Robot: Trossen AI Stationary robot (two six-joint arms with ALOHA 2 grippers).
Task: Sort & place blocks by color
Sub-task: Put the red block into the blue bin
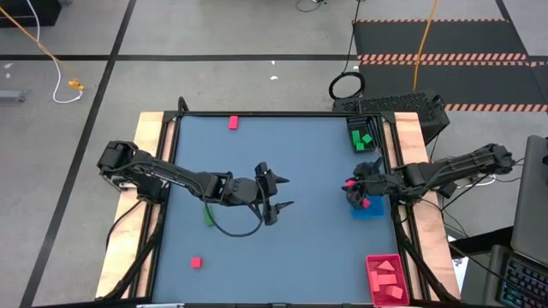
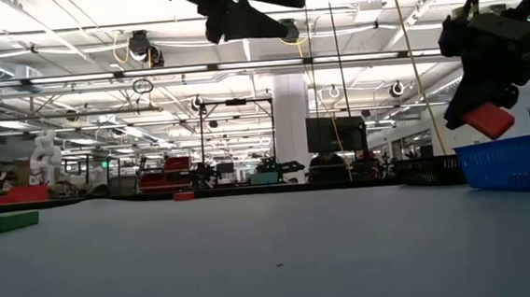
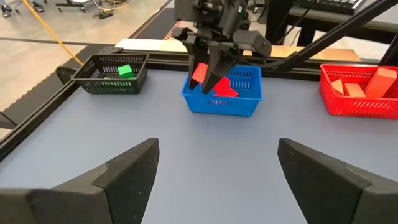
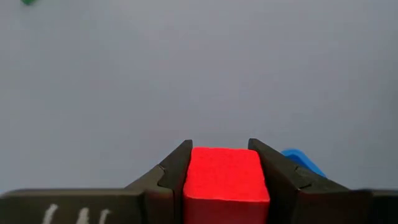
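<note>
My right gripper [image 1: 349,186] hangs at the table's right side, over the far-left edge of the blue tray [image 1: 370,211], and is shut on a red block [image 4: 225,180]. Another red block [image 3: 225,89] lies inside that tray. My left gripper [image 1: 276,193] stands open above the middle of the table with nothing between its fingers [image 3: 127,180]. Two red blocks [image 1: 233,122] [image 1: 196,263] and a green bar [image 1: 208,214] lie loose on the table. My right gripper pinches the red block by two opposite sides [image 4: 189,177] between its two fingers. The fingers slant down, coming from the table's right. The block [image 2: 488,122] is lifted clear and sits tilted at the fingers' lower ends, above the blue tray's rim [image 2: 508,145].
A black tray [image 1: 364,137] with green blocks stands at the far right. A red tray [image 1: 385,278] with salmon-pink blocks stands at the near right. Raised black rails edge the table.
</note>
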